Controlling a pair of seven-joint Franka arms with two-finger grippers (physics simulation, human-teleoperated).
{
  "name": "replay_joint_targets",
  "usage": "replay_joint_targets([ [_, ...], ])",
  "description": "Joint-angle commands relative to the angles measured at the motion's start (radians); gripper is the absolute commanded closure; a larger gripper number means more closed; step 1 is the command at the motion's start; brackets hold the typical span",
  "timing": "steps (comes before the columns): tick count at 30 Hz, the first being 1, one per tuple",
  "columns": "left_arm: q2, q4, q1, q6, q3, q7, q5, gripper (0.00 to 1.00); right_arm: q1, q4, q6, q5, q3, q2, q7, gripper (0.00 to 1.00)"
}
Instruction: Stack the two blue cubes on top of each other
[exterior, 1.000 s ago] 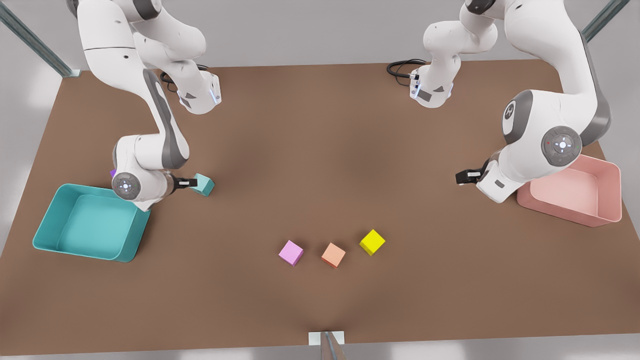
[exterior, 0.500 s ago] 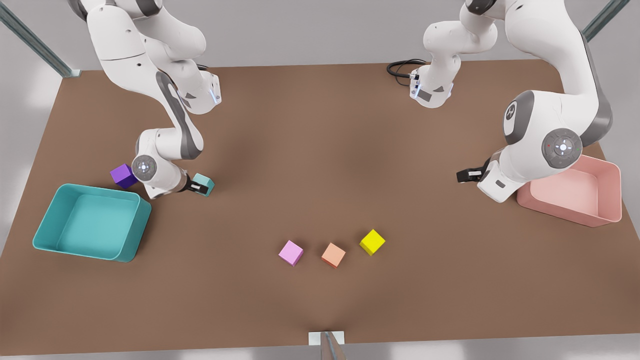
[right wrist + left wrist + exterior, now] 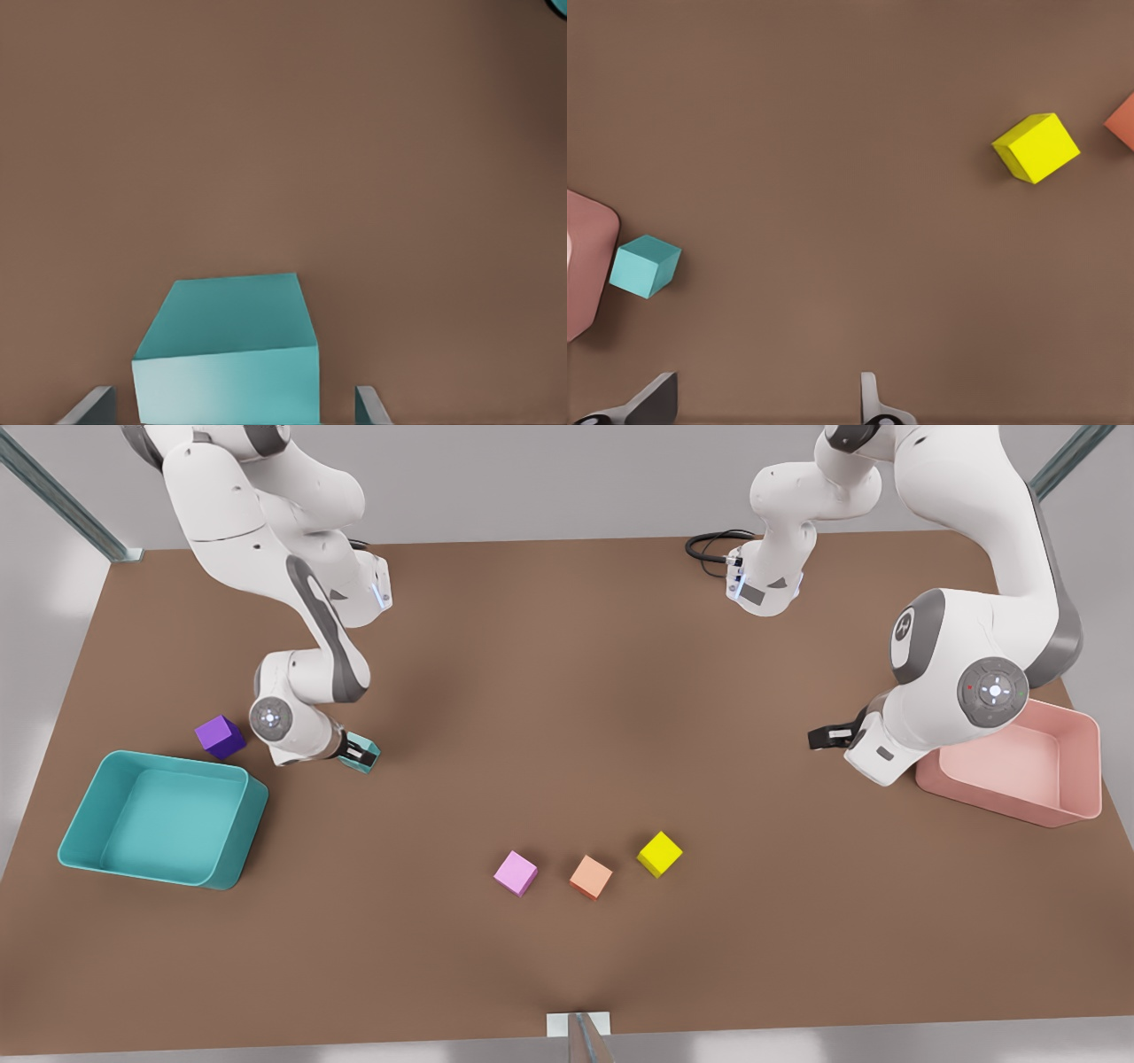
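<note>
Soft, even light falls from above over the brown desk (image 3: 567, 691), which reads slightly darker through its middle and brighter toward its edges. The yellow cube (image 3: 659, 854) and pink cube (image 3: 516, 872) cast only faint, short shadows close under them, with no glare anywhere. In the right wrist view the teal cube (image 3: 229, 354) shows a paler, washed front face.
</note>
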Motion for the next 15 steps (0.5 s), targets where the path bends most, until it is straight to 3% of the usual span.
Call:
replay_joint_targets([
  [1,-0.001,0.000,0.001,-0.001,0.000,-0.006,0.001,0.00,0.000,0.000,0.010,0.001,0.000,0.017,0.106,0.00],
  [11,-0.001,0.000,0.001,-0.009,0.000,-0.006,0.001,0.00,0.001,0.012,0.033,0.007,0.003,0.083,0.106,0.01],
  [15,0.001,0.000,0.001,-0.009,0.000,-0.006,0.001,0.00,0.001,0.018,0.027,0.007,0.005,0.075,0.095,0.25],
])
